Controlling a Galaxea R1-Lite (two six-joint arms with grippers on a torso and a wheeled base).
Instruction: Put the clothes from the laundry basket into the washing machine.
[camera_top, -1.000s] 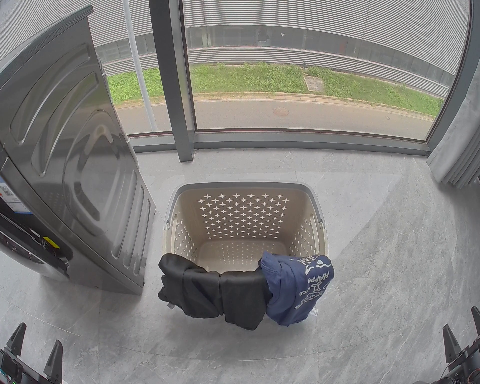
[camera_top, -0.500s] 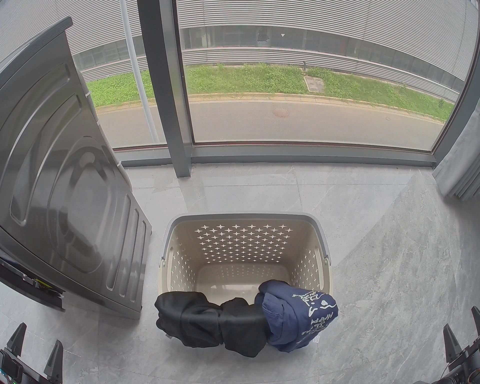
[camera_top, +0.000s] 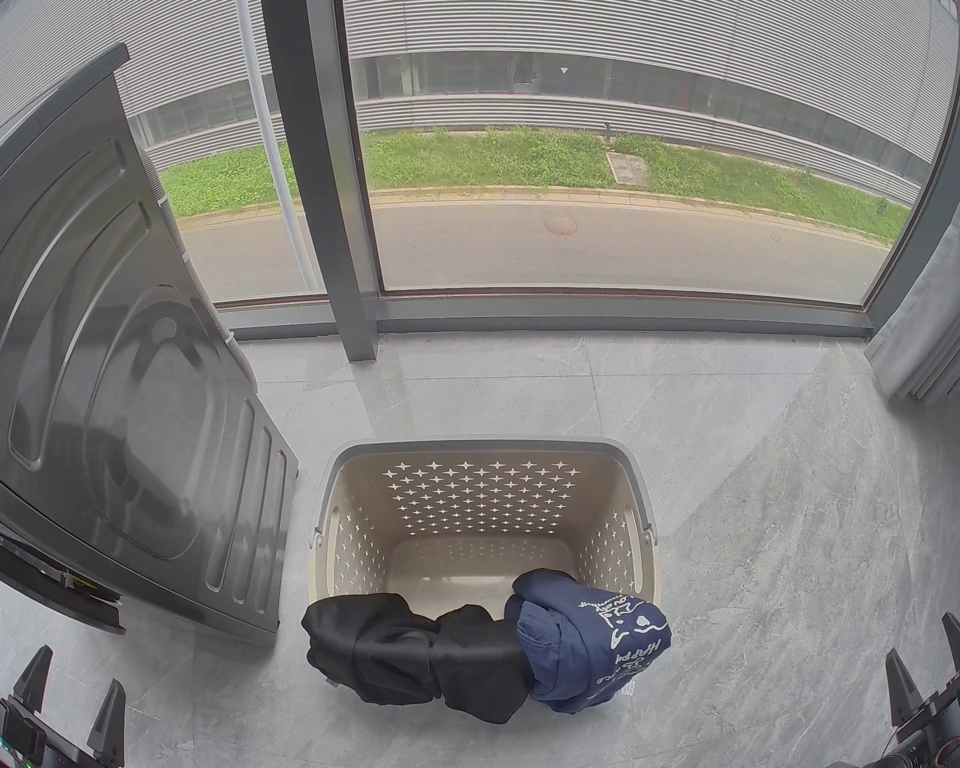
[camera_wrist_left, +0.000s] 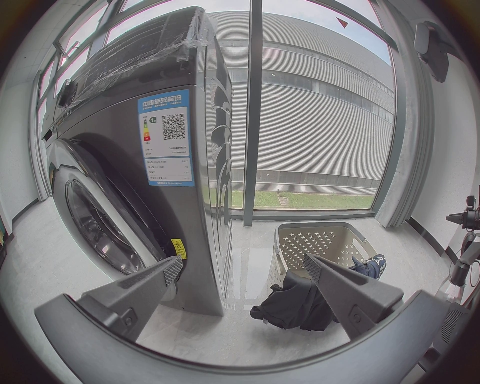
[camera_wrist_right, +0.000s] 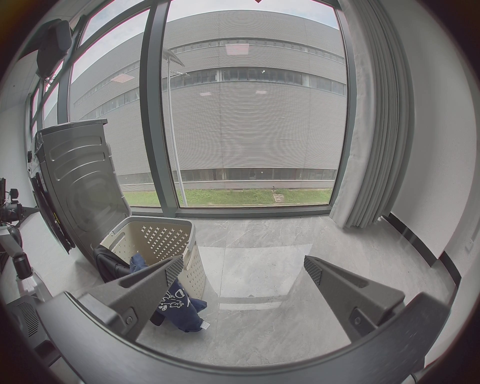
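Note:
A beige laundry basket (camera_top: 480, 490) (camera_wrist_left: 320, 237) (camera_wrist_right: 150, 237) stands on the grey floor, just right of the dark washing machine (camera_top: 120, 400) (camera_wrist_left: 165, 165) (camera_wrist_right: 80, 175). Over its near rim hang a black garment (camera_top: 410, 655) (camera_wrist_left: 295, 305) (camera_wrist_right: 107, 262) and a navy printed garment (camera_top: 590, 640) (camera_wrist_left: 370, 265) (camera_wrist_right: 177, 300). My left gripper (camera_top: 70, 695) (camera_wrist_left: 240, 267) is open at the lower left, short of the machine. My right gripper (camera_top: 925, 665) (camera_wrist_right: 240, 267) is open at the lower right, well clear of the basket. The machine's round door (camera_wrist_left: 100, 225) faces the near side in the head view.
A floor-to-ceiling window with a dark post (camera_top: 320, 170) runs behind the basket. A grey curtain (camera_top: 920, 330) (camera_wrist_right: 370, 140) hangs at the right. Bare floor (camera_top: 800, 520) stretches right of the basket and between it and the window.
The head view has shifted: basket and washing machine sit lower and nearer in it than a second ago. Both grippers keep their places at the view's bottom corners, open.

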